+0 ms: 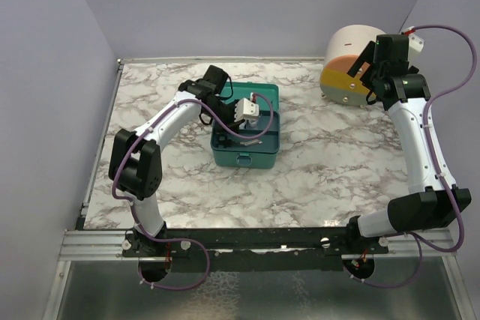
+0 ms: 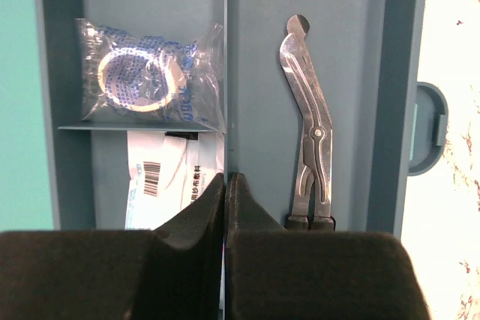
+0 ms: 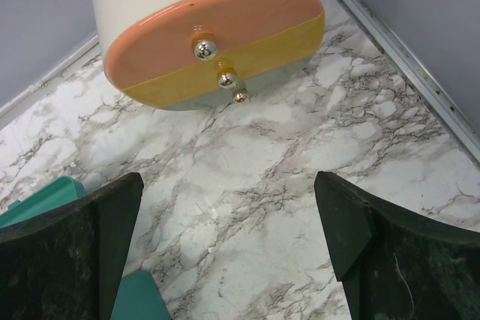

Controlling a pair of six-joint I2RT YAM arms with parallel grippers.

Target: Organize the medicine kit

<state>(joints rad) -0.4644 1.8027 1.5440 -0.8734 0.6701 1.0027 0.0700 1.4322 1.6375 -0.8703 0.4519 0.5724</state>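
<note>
The medicine kit (image 1: 241,157) is a teal box standing open in the middle of the marble table, latch toward the arms. My left gripper (image 1: 244,121) hangs over its inside, and its fingertips (image 2: 226,179) are pressed together above the kit's middle divider with nothing seen between them. Inside the kit (image 2: 397,73) lie a clear packet with a tape roll (image 2: 146,73), a white barcoded packet (image 2: 169,177) and metal scissors (image 2: 309,133). My right gripper (image 1: 365,73) (image 3: 229,215) stands open over bare table at the back right, empty.
A round cream drawer unit (image 1: 349,65) (image 3: 214,35) with orange and yellow fronts and metal knobs lies just ahead of the right gripper. A teal corner (image 3: 45,200) shows at that view's lower left. Grey walls and a metal rail (image 3: 405,58) bound the table.
</note>
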